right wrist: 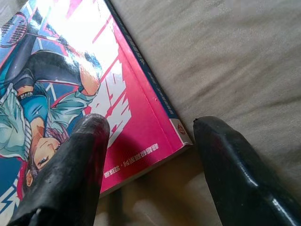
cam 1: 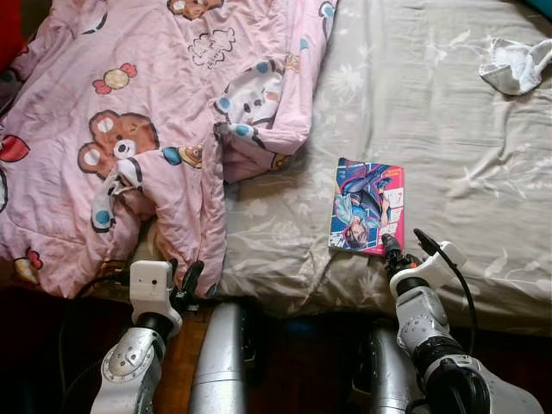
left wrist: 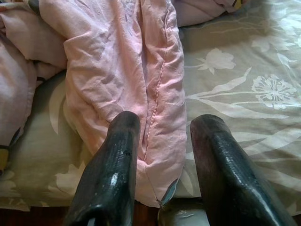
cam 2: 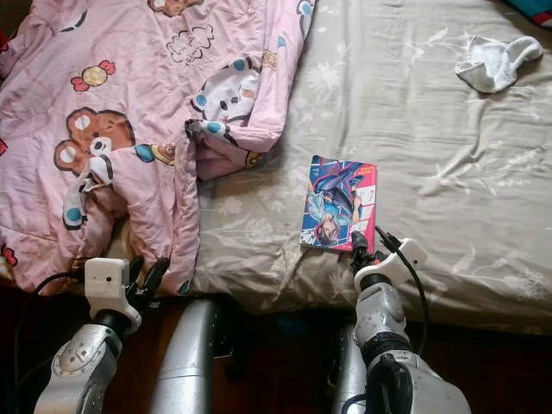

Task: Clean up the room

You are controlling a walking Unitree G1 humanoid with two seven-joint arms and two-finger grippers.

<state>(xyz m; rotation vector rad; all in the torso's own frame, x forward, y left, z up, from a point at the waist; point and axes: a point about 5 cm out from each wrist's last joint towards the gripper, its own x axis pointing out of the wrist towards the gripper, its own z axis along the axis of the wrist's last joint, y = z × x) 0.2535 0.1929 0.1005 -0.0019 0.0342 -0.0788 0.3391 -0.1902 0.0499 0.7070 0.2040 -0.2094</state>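
Right gripper (right wrist: 148, 134): fingers spread wide and holding nothing, at the near corner of the comic book; one finger is over the cover, the other over the bare sheet beside the spine
Left gripper (left wrist: 164, 141): fingers also apart and empty, at the front edge of the bed, with the hanging fold of the pink blanket lying between them
Comic book (cam 1: 366, 207): lies flat on the bed near the front edge, cover up, with a drawn figure in blue and pink; the spine side is magenta
Pink blanket (cam 1: 155, 112): crumpled, covers the left part of the bed, printed with bears, candies and other cartoon figures; one fold hangs over the front edge of the mattress
White sock (cam 1: 516, 65): bunched up on the far right part of the bed, well apart from the book
Bed sheet (cam 1: 431, 129): grey-beige with pale flower pattern, wrinkled
Floor (cam 2: 276, 371): dark, in shadow below the bed edge, between the two silver arms
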